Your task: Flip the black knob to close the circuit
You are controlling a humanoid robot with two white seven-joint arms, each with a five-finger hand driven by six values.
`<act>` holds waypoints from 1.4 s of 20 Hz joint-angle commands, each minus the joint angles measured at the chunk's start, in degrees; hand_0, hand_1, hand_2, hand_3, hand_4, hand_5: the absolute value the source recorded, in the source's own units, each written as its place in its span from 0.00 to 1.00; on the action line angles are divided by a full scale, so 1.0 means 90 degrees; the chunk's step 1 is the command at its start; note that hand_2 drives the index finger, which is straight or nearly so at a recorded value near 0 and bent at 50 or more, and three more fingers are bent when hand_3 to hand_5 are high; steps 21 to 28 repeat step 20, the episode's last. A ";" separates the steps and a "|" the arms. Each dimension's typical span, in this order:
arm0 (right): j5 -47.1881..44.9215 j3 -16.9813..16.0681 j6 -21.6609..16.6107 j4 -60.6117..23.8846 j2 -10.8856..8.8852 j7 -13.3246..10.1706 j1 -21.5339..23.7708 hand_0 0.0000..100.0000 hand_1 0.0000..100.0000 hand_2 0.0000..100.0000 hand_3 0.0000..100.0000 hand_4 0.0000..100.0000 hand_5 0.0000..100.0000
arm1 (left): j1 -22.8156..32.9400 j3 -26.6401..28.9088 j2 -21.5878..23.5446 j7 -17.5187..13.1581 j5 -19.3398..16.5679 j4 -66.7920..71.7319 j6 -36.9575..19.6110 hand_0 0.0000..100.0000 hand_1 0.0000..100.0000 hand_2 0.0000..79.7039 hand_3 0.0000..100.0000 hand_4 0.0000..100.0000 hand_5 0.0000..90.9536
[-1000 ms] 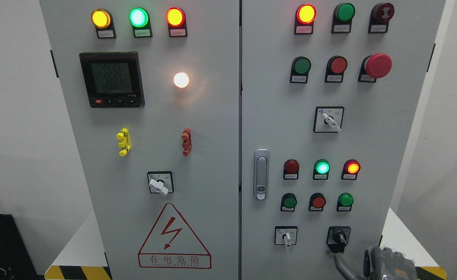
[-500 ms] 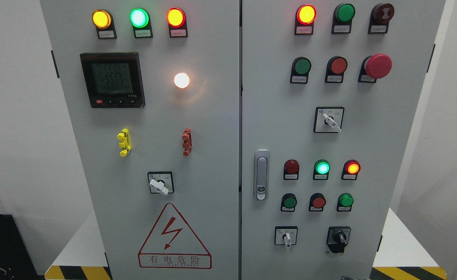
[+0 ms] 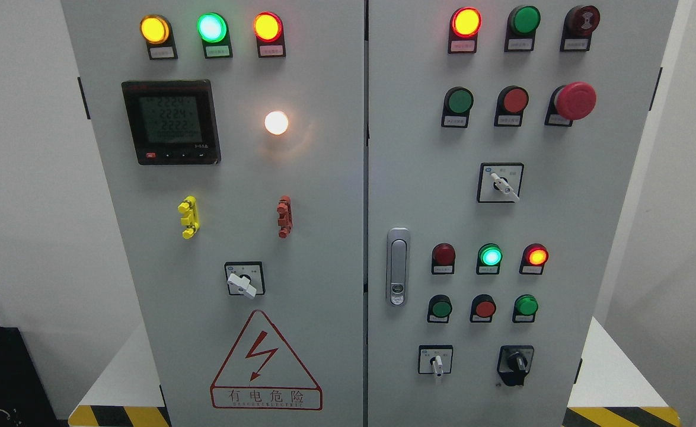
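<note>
black knob [image 3: 515, 362] sits low on the right door of the cabinet [image 3: 336, 178], right of a small white switch [image 3: 437, 363], no hand in shot so can't tell its grip

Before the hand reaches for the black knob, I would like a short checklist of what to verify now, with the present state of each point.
1. Black knob in view, at the lower right of the right door: ok.
2. Nothing covers the black knob: ok.
3. A robot hand in view and ready near the knob: not ok, no hand shows.
4. Knob already at the closing position: cannot tell, its markings are too small.
5. White-handled switch, the knob's left neighbour, stands apart from it: ok.
6. Red mushroom button far above the reach path: ok.
</note>
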 commanded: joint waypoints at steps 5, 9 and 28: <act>-0.1564 -0.0546 -0.0370 -0.0225 0.0104 0.0445 0.0776 0.00 0.00 0.00 0.05 0.02 0.00 | 0.0000 0.0068 0.0005 -0.0001 0.0049 0.0000 -0.0035 0.00 0.00 0.00 0.05 0.03 0.00; -0.1564 -0.0380 -0.0596 -0.0216 0.0104 0.0446 0.0963 0.00 0.00 0.00 0.05 0.01 0.00 | 0.0000 0.0068 -0.0004 -0.0001 0.0049 0.0000 -0.0035 0.00 0.00 0.00 0.05 0.03 0.00; -0.1573 -0.0272 -0.0605 -0.0206 0.0104 0.0485 0.1002 0.00 0.00 0.00 0.06 0.02 0.00 | 0.0000 0.0068 0.0005 -0.0001 0.0049 0.0000 -0.0035 0.00 0.00 0.00 0.05 0.02 0.00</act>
